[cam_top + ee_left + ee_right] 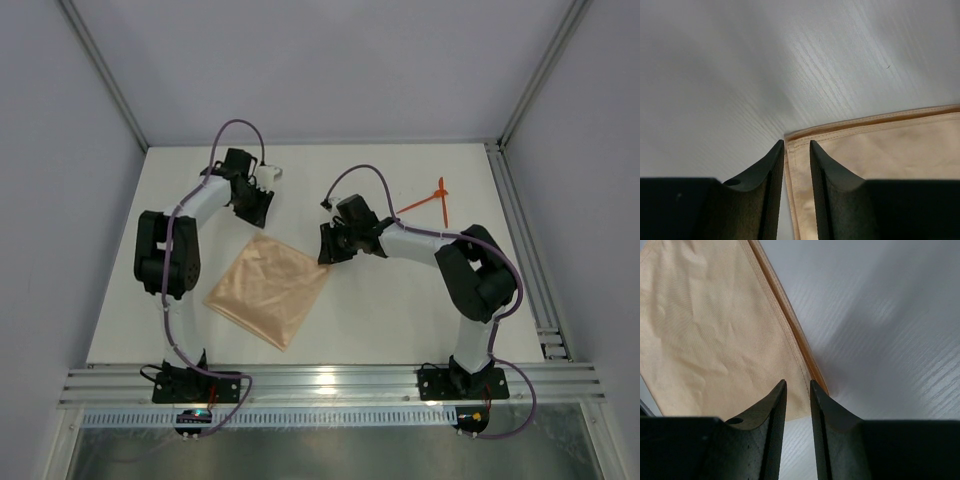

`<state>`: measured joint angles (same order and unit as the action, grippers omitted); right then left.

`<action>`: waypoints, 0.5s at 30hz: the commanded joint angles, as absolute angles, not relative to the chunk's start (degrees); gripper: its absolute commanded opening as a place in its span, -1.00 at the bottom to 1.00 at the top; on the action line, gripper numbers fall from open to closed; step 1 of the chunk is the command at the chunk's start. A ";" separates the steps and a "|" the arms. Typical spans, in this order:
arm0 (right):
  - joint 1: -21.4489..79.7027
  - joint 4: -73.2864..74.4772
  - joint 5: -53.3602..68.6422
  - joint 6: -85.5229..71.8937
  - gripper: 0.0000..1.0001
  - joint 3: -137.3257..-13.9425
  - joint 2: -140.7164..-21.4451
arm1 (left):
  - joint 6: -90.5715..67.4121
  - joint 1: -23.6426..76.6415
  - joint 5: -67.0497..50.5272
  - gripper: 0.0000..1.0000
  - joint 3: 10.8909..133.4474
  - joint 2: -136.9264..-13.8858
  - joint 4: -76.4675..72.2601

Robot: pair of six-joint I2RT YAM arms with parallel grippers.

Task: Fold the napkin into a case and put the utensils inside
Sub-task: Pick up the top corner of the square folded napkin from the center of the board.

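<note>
The peach-orange napkin (pixel 268 290) lies flat on the white table (pixel 400 320), turned like a diamond. My left gripper (pixel 255 215) hangs over its far corner. In the left wrist view the jaws (pixel 796 142) stand a narrow gap apart, with the napkin's (pixel 880 150) hemmed corner showing between them and nothing pinched. My right gripper (pixel 328 250) is at the right corner. Its jaws (pixel 797 382) are also slightly apart above the napkin (pixel 705 330), where a second darker edge shows underneath. The two orange-red utensils (pixel 420 204) lie crossed at the back right, away from both grippers.
Metal frame rails run along the table's right side (pixel 520 230) and near edge (pixel 330 385). Grey walls close in the back and both sides. Both arm bases sit at the near edge.
</note>
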<state>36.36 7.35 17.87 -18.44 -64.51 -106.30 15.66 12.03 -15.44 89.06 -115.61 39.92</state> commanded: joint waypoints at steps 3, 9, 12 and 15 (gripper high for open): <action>36.12 6.24 18.10 -18.02 -0.41 -64.16 -105.12 | 17.31 12.04 -14.77 -0.41 87.89 -114.17 40.78; 36.12 5.10 19.25 -19.33 -0.41 -63.55 -105.91 | 17.67 11.87 -12.13 -0.38 87.80 -116.19 40.61; 36.12 4.66 19.69 -19.69 -0.41 -63.37 -106.35 | 17.40 11.87 -12.57 -0.38 88.24 -116.72 40.08; 36.12 4.48 19.69 -19.69 -0.41 -63.28 -106.52 | 17.31 11.95 -14.41 -0.39 88.77 -117.60 40.34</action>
